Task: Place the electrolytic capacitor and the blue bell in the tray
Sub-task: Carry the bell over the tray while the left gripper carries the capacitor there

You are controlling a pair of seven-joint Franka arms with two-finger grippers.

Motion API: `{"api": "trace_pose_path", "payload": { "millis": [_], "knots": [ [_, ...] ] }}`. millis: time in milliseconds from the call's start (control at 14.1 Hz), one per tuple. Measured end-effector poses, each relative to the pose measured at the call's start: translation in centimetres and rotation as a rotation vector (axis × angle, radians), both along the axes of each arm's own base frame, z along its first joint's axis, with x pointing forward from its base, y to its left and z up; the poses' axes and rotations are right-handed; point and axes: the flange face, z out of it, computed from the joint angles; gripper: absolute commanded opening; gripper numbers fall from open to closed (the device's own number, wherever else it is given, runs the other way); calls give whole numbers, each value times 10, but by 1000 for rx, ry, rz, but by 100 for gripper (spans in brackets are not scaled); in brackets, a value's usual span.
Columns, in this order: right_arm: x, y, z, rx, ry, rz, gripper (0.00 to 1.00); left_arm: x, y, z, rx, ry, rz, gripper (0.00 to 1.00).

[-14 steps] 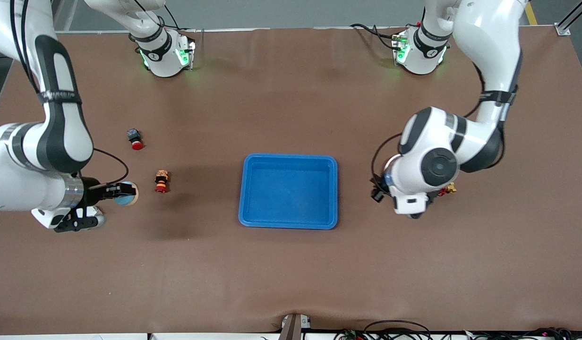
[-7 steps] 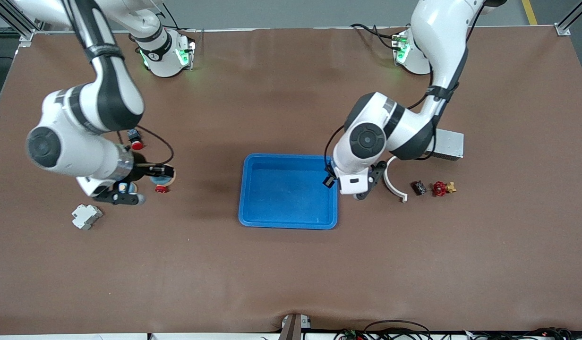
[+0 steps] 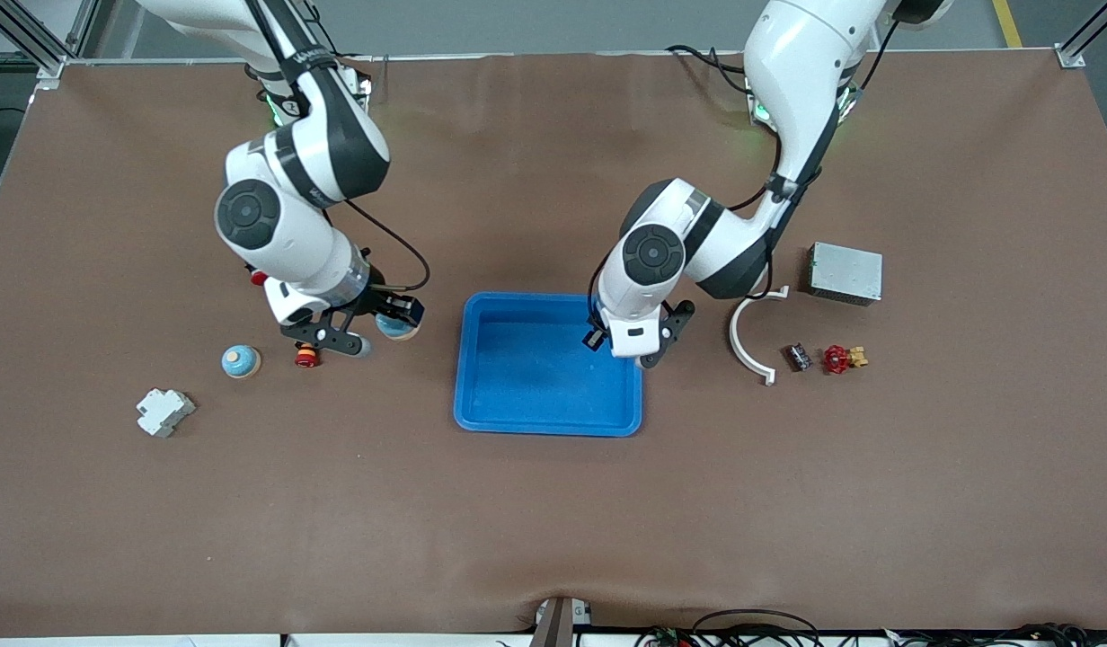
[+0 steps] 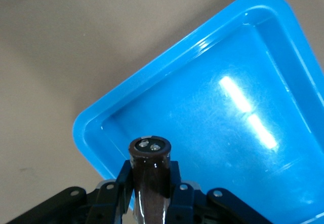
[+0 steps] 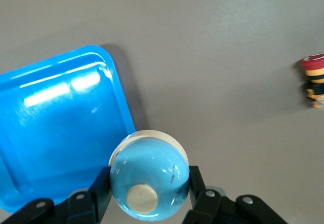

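Front view: I see my left gripper [image 3: 595, 340] clamped on the capacitor [image 3: 594, 341] over the tray [image 3: 548, 422]. Right gripper [image 3: 399, 321] clamps the bell [image 3: 396, 327] over the table beside the tray.

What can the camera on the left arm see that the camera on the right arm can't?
Only the left wrist view shows the dark capacitor, clamped in the left tool over the tray.

Only the right wrist view shows the blue bell, clamped in the right tool over the table beside the tray, and a red-topped button on the table.

Both show the blue tray, which has nothing in it yet.
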Motion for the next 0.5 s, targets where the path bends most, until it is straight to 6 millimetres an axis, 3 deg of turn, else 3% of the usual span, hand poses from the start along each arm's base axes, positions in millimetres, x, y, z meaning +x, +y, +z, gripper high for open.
{"api": "trace_pose_path", "payload": {
  "millis": [498],
  "knots": [
    [-18, 57, -66, 8, -50, -110, 0, -4, 6, -56, 48, 27, -14, 0]
  ]
}}
